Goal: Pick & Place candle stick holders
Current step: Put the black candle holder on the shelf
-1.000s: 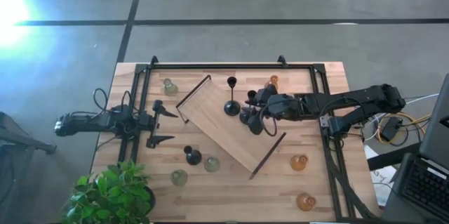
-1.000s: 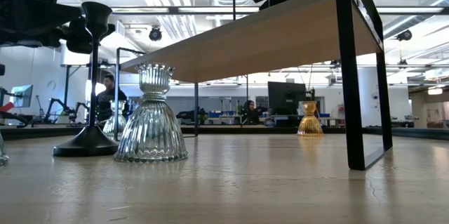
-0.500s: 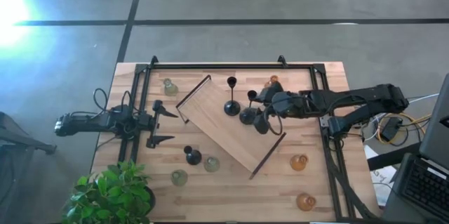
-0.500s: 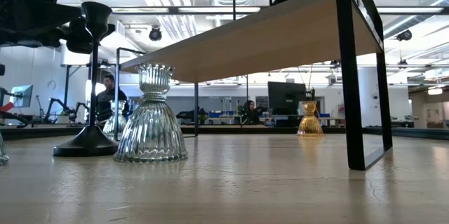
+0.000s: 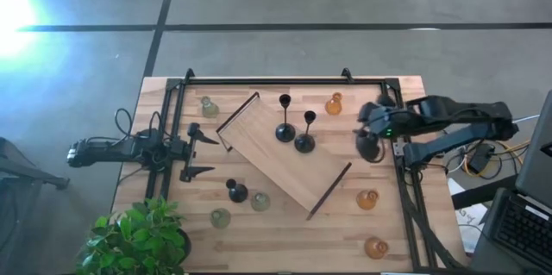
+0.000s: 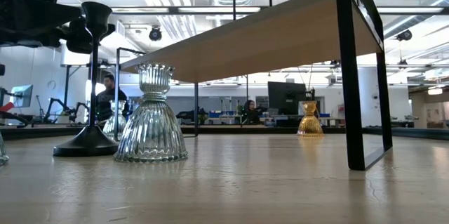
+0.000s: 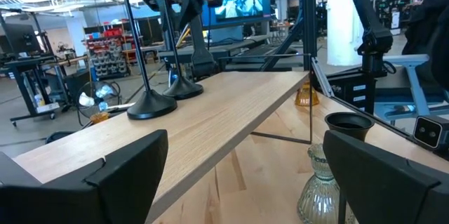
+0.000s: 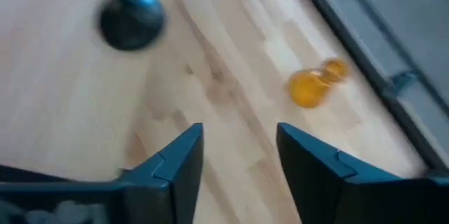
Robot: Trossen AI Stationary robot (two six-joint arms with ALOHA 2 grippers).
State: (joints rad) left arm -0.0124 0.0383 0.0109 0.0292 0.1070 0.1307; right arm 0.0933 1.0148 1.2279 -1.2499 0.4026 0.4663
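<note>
A: Where are the holders rn?

B: 2 black holders (image 5: pixel 294 127) stand upright on the wooden board (image 5: pixel 280 168), side by side. A 3rd black one (image 5: pixel 235 190) is on the table (image 5: pixel 405 258) near the left arm, w/ a green glass holder (image 5: pixel 260 200) just beside it, another green (image 5: pixel 220 217) closer to the plant (image 5: pixel 138 239), and a 3rd (image 5: pixel 208 106) by the far rail.

A: Amber ones?

B: 1 (image 5: pixel 335 103) near the far rail, 2 (image 5: pixel 371 223) on the right side.

A: Grippers?

B: Right gripper (image 5: pixel 368 141) is off the board, above bare table, fingers (image 8: pixel 168 164) apart, holding nothing. Left gripper (image 5: pixel 205 154) parked at left, spread wide, empty.
</note>
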